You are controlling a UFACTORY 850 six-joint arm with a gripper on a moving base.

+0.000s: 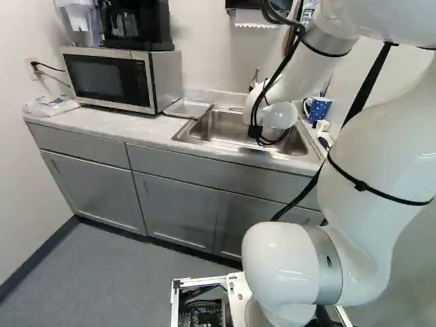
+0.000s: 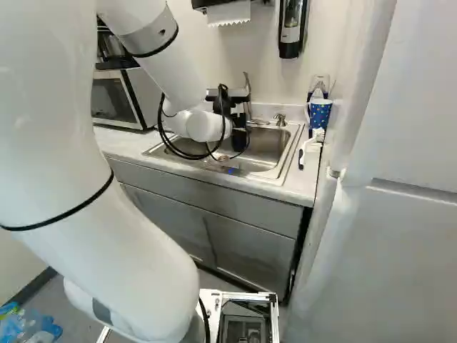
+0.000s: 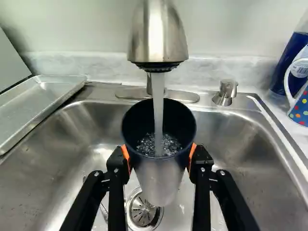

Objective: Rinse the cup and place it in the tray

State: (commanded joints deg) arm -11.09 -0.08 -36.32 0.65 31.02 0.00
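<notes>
1. Two orange pads (image 3: 126, 156) of my gripper (image 3: 159, 158) clamp the cup (image 3: 159, 178) beneath the running faucet (image 3: 159, 38), above the sink (image 3: 231, 139).
2. Collected water (image 3: 159, 144) adds weight; the wet cup could slip.
3. If I carry it unemptied, water could spill before the tray (image 3: 41, 98).

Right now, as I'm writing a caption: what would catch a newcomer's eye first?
Probably the stream of water pouring from the faucet into the cup, clamped between the gripper's orange pads above the sink. Next, the big white arm filling the right of the left base view.
</notes>
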